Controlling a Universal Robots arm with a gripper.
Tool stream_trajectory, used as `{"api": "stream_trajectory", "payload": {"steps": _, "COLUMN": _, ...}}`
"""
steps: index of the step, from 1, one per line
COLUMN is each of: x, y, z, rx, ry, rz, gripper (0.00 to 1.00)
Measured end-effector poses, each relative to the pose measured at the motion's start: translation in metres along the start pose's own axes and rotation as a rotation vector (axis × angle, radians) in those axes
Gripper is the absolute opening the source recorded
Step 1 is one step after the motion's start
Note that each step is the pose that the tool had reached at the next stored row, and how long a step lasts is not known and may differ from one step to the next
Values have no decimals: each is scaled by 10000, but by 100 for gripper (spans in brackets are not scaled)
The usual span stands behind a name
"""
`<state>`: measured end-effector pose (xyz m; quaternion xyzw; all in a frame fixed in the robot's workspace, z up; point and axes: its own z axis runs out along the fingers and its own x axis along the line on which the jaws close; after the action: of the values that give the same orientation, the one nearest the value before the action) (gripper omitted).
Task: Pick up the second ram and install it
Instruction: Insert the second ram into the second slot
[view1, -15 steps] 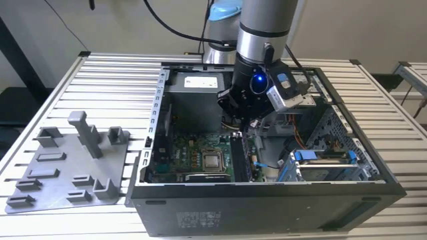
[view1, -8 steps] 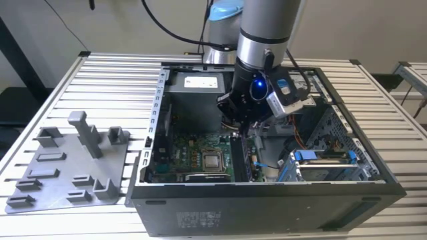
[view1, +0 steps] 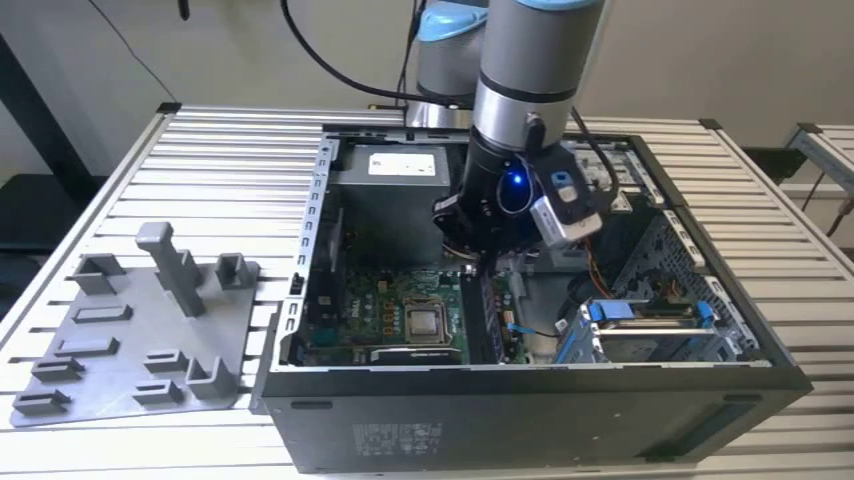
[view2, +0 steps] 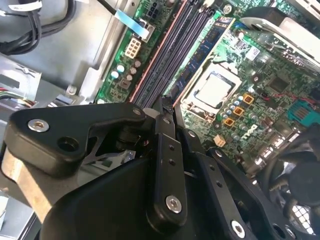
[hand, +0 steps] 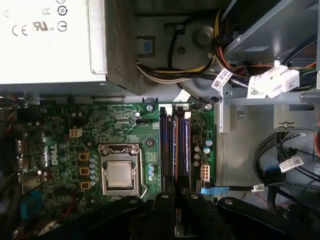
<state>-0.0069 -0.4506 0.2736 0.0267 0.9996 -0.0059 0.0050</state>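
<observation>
My gripper (view1: 483, 258) is down inside the open computer case (view1: 534, 410), over the motherboard's memory slots (hand: 175, 150). In both wrist views its black fingers stand close together, shut on a thin edge-on strip, the second ram (hand: 177, 220), much of which shows beyond them. The fingertips (view2: 165, 107) hang just above the dark slots (view2: 170, 55). The slot nearest the processor socket (view2: 215, 90) looks empty.
The grey power-supply box (view1: 387, 165) lies at the back of the case, with cable bundles (hand: 200, 70) beside the slots. A drive cage (view1: 647, 325) fills the exterior view's right. The grey fixture plate (view1: 134, 340) with upright posts lies on the slatted table on the exterior view's left.
</observation>
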Motion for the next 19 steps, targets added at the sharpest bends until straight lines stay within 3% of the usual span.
{"api": "stream_trajectory", "payload": {"steps": 3, "x": 0, "y": 1, "z": 40, "rx": -1, "ry": 1, "rz": 94, "gripper": 14}}
{"api": "stream_trajectory", "payload": {"steps": 9, "x": 0, "y": 1, "z": 50, "rx": -3, "ry": 1, "rz": 103, "gripper": 14}}
{"api": "stream_trajectory", "payload": {"steps": 19, "x": 7, "y": 2, "z": 223, "rx": 0, "ry": 13, "rz": 102, "gripper": 14}}
